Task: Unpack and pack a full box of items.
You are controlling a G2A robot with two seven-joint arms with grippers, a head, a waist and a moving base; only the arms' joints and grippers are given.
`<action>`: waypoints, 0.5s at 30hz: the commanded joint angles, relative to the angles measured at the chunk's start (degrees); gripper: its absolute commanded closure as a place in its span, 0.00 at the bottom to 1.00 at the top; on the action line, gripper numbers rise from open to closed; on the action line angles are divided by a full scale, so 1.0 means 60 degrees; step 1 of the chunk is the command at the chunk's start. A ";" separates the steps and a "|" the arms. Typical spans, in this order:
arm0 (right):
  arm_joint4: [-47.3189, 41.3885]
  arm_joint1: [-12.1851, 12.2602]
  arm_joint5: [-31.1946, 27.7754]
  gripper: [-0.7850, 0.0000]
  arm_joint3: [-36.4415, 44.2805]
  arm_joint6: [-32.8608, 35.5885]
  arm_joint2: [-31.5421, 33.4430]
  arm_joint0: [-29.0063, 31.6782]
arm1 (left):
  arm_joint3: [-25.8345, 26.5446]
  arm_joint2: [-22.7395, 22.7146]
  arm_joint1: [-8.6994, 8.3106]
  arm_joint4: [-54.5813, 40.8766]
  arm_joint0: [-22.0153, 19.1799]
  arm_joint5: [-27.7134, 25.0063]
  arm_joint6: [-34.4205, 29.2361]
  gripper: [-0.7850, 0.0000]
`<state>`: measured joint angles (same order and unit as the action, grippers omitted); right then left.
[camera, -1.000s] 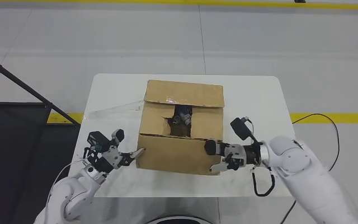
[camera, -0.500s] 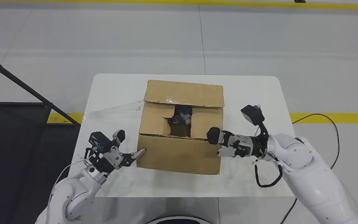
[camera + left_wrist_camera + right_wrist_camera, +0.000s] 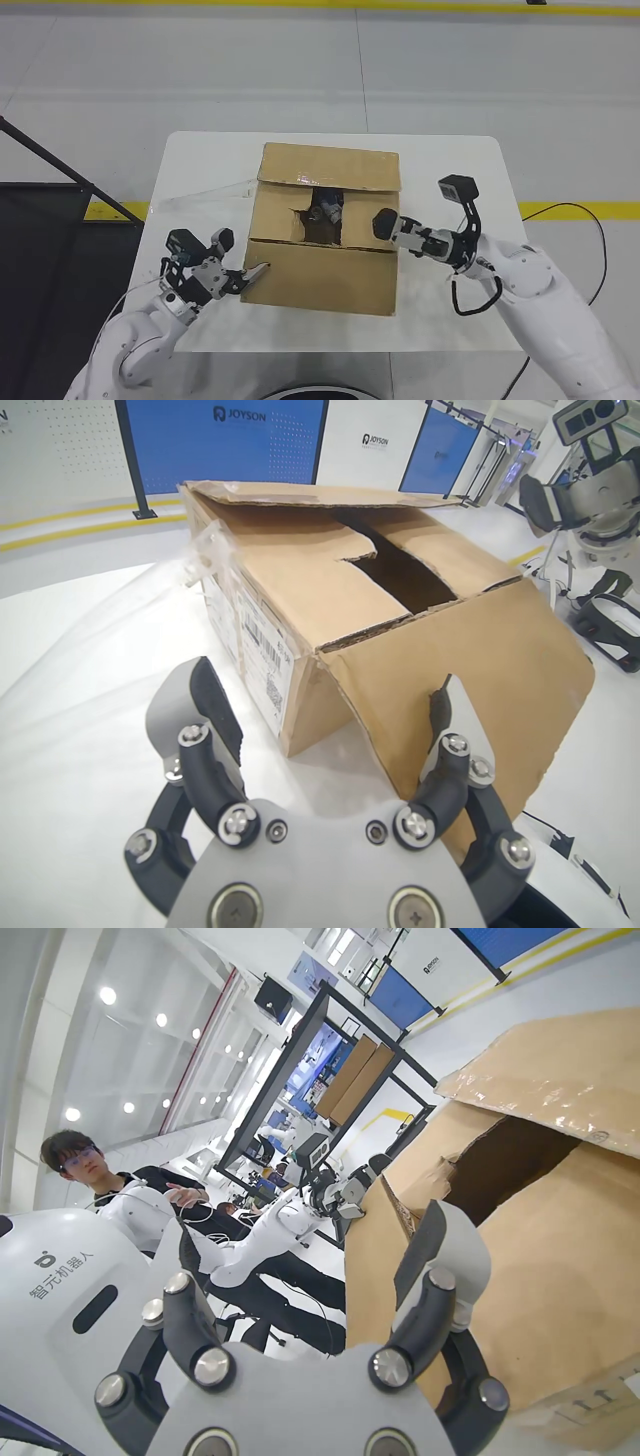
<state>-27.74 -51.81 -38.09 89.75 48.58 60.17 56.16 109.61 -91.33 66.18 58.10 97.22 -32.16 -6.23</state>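
The brown cardboard box (image 3: 325, 225) stands mid-table, its top flaps partly apart, with grey-blue items (image 3: 326, 208) showing in the gap. The near flap (image 3: 465, 680) folds down over the front side. My left gripper (image 3: 240, 257) is open at the box's front left corner (image 3: 330, 705), and one fingertip (image 3: 447, 700) touches that flap. My right gripper (image 3: 390, 232) is open at the box's right top edge. In the right wrist view it (image 3: 305, 1248) straddles the flap's edge, one finger (image 3: 435, 1238) lying over the cardboard (image 3: 550, 1238).
The white table (image 3: 200, 170) has bare room left and right of the box. A strip of clear tape (image 3: 215, 190) trails from the box's left side. A black cable (image 3: 560, 215) runs off the table's right edge.
My right gripper has risen from the front flap's lower right corner to the box's right top edge. The left gripper has shifted slightly closer to the box.
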 commanded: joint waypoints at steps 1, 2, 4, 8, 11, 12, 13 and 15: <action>0.0007 -0.0042 0.0126 0.00 -0.0097 -0.0065 -0.0040 -0.0081 | 0.0015 0.0043 -0.0008 -0.0101 -0.0031 -0.0052 -0.0116 0.00; 0.0022 -0.0065 0.0172 0.00 -0.0143 -0.0138 -0.0055 -0.0112 | 0.0024 0.0069 -0.0012 -0.0131 -0.0048 -0.0072 -0.0172 0.00; 0.0076 -0.0111 0.0245 0.00 -0.0221 -0.0302 -0.0079 -0.0164 | 0.0054 0.0125 -0.0018 -0.0148 -0.0075 -0.0099 -0.0248 0.00; 0.0238 -0.0204 0.0583 0.00 -0.0348 -0.0923 -0.0093 -0.0188 | 0.0125 0.0233 -0.0026 -0.0091 -0.0084 -0.0071 -0.0292 0.00; 0.0209 -0.0256 0.0760 0.00 -0.0398 -0.0967 -0.0108 -0.0232 | 0.0176 0.0291 -0.0034 -0.0058 -0.0061 -0.0075 -0.0286 0.00; 0.0157 -0.0269 0.0753 0.00 -0.0428 -0.0935 -0.0094 -0.0241 | 0.0182 0.0308 -0.0036 -0.0056 -0.0056 -0.0074 -0.0279 0.00; 0.0060 -0.0281 0.0735 0.00 -0.0456 -0.0880 -0.0084 -0.0233 | 0.0187 0.0330 -0.0039 -0.0044 -0.0053 -0.0071 -0.0290 0.00; -0.0162 -0.0299 0.0656 0.00 -0.0495 -0.0713 -0.0045 -0.0211 | 0.0198 0.0371 -0.0043 -0.0016 -0.0058 -0.0060 -0.0294 0.00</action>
<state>-28.05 -53.57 -33.88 86.89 43.74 59.76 54.81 110.78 -89.24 65.93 57.90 96.90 -32.56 -7.98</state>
